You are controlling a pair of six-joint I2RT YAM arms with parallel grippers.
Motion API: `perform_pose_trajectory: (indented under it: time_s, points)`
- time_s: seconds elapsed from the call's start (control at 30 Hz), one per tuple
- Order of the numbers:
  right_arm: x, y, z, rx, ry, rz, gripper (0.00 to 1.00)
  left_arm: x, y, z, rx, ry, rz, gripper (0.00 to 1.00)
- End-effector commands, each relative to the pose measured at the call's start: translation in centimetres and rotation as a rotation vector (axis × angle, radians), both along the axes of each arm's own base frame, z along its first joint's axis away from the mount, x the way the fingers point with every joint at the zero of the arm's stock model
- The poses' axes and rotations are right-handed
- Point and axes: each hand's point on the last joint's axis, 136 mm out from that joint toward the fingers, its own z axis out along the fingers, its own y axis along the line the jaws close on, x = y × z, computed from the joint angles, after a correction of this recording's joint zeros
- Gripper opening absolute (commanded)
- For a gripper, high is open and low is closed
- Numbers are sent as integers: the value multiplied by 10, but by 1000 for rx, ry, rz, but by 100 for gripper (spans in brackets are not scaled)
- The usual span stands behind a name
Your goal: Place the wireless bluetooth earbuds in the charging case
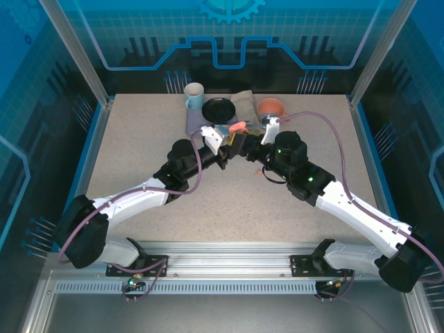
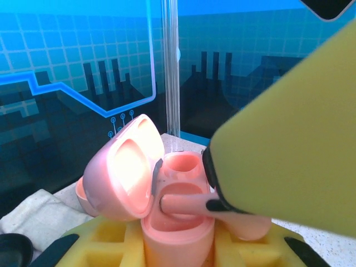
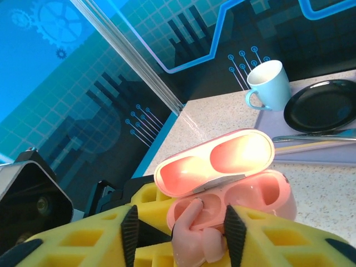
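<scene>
The salmon-pink charging case (image 2: pixel 177 236) stands upright with its lid (image 2: pixel 119 172) swung open, and my left gripper (image 2: pixel 178 247) is shut on its body between yellow foam fingers (image 2: pixel 105 242). In the top view the case (image 1: pixel 238 127) sits where both arms meet, above the table's middle. One pink earbud (image 3: pixel 192 222) lies between the pads of my right gripper (image 3: pixel 181 233), whose jaws stand apart wider than the bud. Its stem (image 2: pixel 186 204) reaches into the near well of the case (image 3: pixel 258 192); the other well looks empty. My right gripper's yellow finger (image 2: pixel 289 156) looms close beside the case.
Behind the grippers stand a light-blue mug (image 1: pixel 194 96), a black plate (image 1: pixel 220 109) on a lilac mat (image 3: pixel 317 153), a folded grey cloth (image 1: pixel 244 104) and an orange bowl (image 1: pixel 272 105). Cutlery (image 3: pixel 311 135) lies on the mat. Glass walls and metal posts enclose the table.
</scene>
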Motion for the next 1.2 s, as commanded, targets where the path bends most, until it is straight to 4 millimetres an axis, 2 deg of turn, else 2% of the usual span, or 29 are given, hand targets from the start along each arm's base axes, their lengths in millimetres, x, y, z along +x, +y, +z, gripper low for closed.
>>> perform_pose_trajectory:
  time_s: [0.0,0.1,0.2,0.53,0.87,1.17]
  points:
    - [6,-6,-2,-14,45,-16,54,-8,4,34,-96,-77,-5,0]
    - [9,-11,6,6,40,-28,59,-9,5,33,-103,-74,-3,0]
    - [9,-14,12,22,39,-26,60,-9,7,33,-104,-71,1,0]
    - [10,-7,1,23,92,1,58,-8,8,29,-104,-62,11,0]
    - [6,6,-2,30,117,53,49,-5,9,22,-92,-47,24,0]
    - [9,10,7,48,116,57,32,-4,9,14,-83,-29,27,0]
